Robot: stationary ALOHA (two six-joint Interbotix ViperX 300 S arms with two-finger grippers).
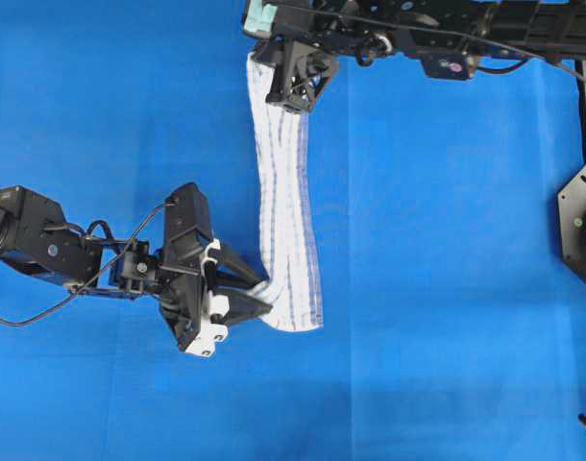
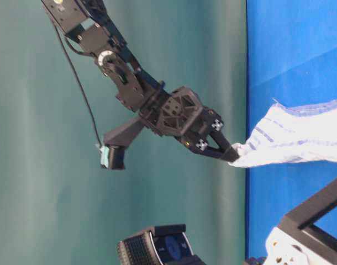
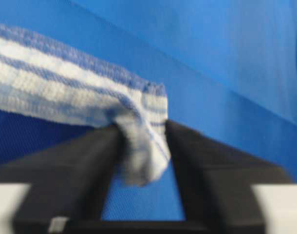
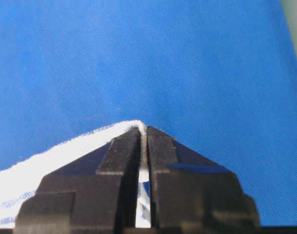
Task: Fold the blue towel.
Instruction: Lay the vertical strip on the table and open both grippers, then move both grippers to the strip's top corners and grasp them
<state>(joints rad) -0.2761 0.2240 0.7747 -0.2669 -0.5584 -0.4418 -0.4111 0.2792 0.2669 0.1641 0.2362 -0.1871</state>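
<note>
The right gripper point(image 4: 143, 134) is clamped on a corner of the towel point(image 1: 285, 206): in its wrist view the two black fingers point(image 4: 121, 161) stand almost together with only a thin edge of white cloth between them. In the table-level view the same gripper point(image 2: 230, 154) pinches the towel's pointed end and the cloth hangs taut away from it to the right. Small black-and-white square markers sit on this gripper; no writing can be read.

The left gripper point(image 1: 259, 293) has its jaws parted. In its wrist view a drooping corner of the towel point(image 3: 139, 146) hangs in the gap between the two dark fingers point(image 3: 65, 165); the view is blurred, so I cannot tell whether the fingers touch the cloth.

Seen from overhead, the towel is gathered into a narrow strip whose long axis runs from the far end, under the right gripper point(image 1: 291, 96), to the near end beside the left gripper. Its blue stripes run along that length. The near end lies on the blue table cover point(image 1: 447, 288), left of centre.
</note>
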